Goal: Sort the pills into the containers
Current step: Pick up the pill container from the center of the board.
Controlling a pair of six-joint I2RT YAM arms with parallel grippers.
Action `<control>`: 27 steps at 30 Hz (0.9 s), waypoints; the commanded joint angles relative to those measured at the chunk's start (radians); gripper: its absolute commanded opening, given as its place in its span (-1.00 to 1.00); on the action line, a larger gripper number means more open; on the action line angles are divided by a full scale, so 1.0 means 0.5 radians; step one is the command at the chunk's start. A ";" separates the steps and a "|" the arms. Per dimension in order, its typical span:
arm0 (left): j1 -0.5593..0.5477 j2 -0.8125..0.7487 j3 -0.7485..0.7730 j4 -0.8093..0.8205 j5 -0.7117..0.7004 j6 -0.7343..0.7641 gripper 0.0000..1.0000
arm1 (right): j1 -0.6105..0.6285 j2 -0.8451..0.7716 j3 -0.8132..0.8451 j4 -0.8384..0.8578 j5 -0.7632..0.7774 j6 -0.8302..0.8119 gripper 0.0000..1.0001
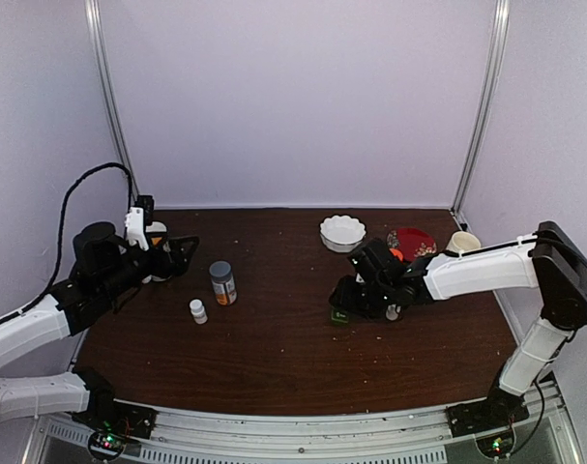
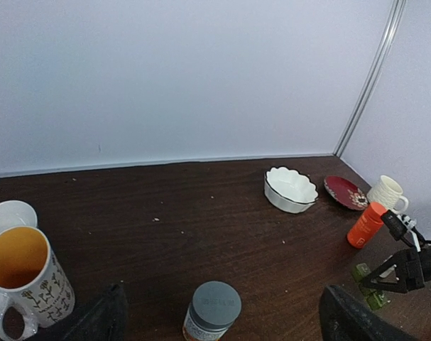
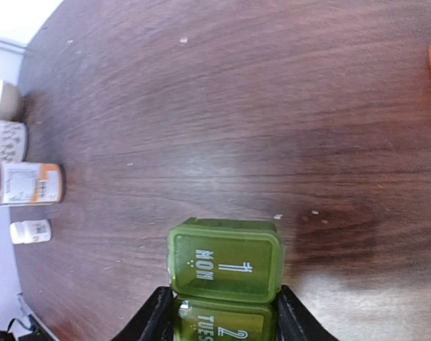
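Where the pill box (image 3: 226,266) sits: in the right tool's grip, MON and TUES lids down.
Right tool (image 3: 224,320): fingers pressed on both sides of the TUES cell, clamped on the box.
Left tool (image 2: 226,323): fingers wide apart, holding nothing.
Pills: whitish specks (image 3: 277,216) just beside the box may be some.
Doing it well: keep the box level; the lids likely need opening first.
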 commanded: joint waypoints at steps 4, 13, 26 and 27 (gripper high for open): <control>-0.042 0.181 0.102 0.142 0.434 -0.241 0.93 | -0.025 -0.137 -0.162 0.608 -0.384 -0.237 -0.09; -0.352 0.544 0.217 0.586 0.592 -0.578 0.90 | -0.031 -0.432 -0.453 1.518 -0.662 -0.257 -0.07; -0.531 0.895 0.416 0.953 0.984 -0.804 0.87 | -0.038 -0.379 -0.560 2.569 -1.082 -0.018 -0.06; -0.548 0.920 0.431 0.976 1.001 -0.814 0.87 | -0.040 -0.351 -0.554 2.654 -1.108 0.020 -0.07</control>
